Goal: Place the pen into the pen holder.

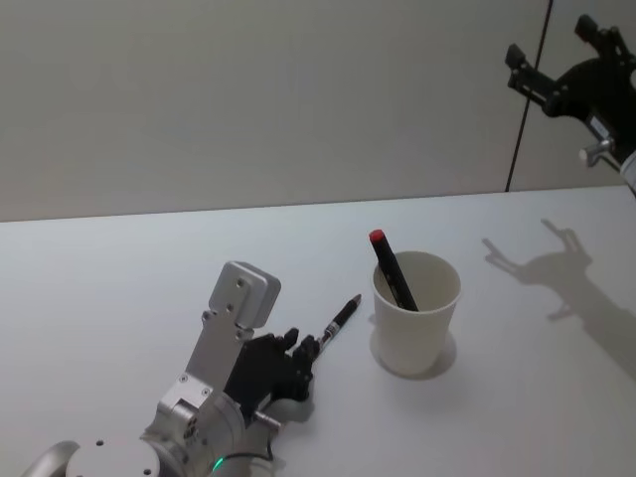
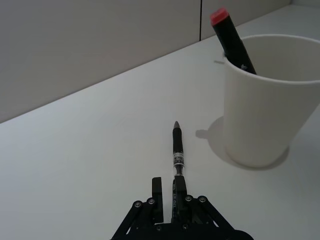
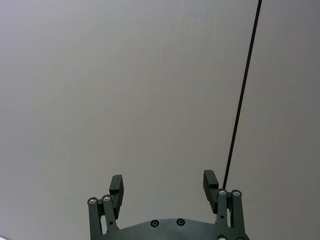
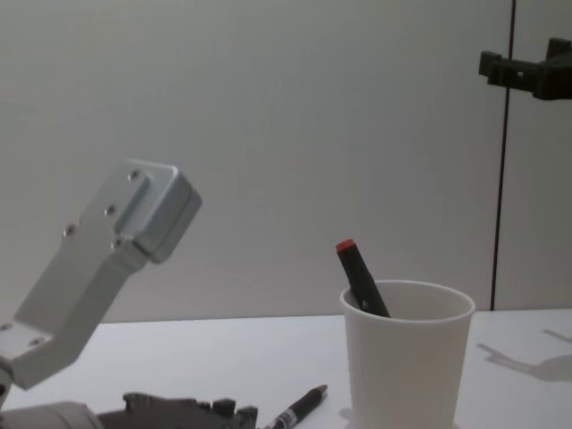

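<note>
The pen (image 1: 338,320) (image 2: 177,147) is slim and black. It lies low over the white table, its tip pointing toward the pen holder (image 1: 417,333) (image 2: 260,120) (image 4: 407,371), a white paper cup just to its right. My left gripper (image 1: 306,350) (image 2: 169,189) (image 4: 239,414) is nearly shut just above the pen's rear end, down at table level. A thicker black marker with a red cap (image 1: 392,266) (image 2: 231,37) (image 4: 361,275) leans inside the cup. My right gripper (image 1: 553,42) (image 3: 163,181) (image 4: 527,71) hangs open and high at the far right, holding nothing.
The white table (image 1: 119,288) runs back to a plain grey wall with a dark vertical seam (image 1: 527,99). The right arm's shadow (image 1: 556,273) falls on the table to the right of the cup.
</note>
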Controlling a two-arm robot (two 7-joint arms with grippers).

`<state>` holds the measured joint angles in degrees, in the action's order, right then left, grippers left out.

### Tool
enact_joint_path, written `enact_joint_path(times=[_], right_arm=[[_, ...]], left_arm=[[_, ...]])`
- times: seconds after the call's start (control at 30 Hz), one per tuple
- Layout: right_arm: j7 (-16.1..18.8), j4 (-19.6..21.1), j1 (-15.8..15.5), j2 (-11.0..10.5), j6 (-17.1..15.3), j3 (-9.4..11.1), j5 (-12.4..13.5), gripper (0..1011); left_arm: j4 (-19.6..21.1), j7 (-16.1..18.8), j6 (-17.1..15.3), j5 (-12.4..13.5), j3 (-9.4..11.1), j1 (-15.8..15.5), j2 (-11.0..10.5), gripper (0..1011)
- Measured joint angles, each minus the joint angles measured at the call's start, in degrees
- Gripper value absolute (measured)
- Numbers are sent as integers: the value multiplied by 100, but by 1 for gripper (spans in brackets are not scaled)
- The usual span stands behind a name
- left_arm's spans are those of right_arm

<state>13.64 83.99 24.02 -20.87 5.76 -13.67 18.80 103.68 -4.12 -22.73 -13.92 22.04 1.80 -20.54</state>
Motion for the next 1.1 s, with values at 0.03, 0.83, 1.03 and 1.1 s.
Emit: enact_joint_path(times=[0.03, 0.83, 1.03, 1.1], right_arm=[[0, 0, 0, 0, 0, 0, 0, 1001], [0, 0, 0, 0, 0, 0, 0, 1001], [0, 0, 0, 0, 0, 0, 0, 1001], [0, 0, 0, 0, 0, 0, 0, 1001]], left_arm=[[-1, 8, 21, 20, -1, -5, 4, 157], [206, 455, 232, 244, -33, 128, 32, 240], [234, 496, 236, 245, -37, 150, 30, 433], [240, 506, 237, 245, -38, 157, 28, 485]])
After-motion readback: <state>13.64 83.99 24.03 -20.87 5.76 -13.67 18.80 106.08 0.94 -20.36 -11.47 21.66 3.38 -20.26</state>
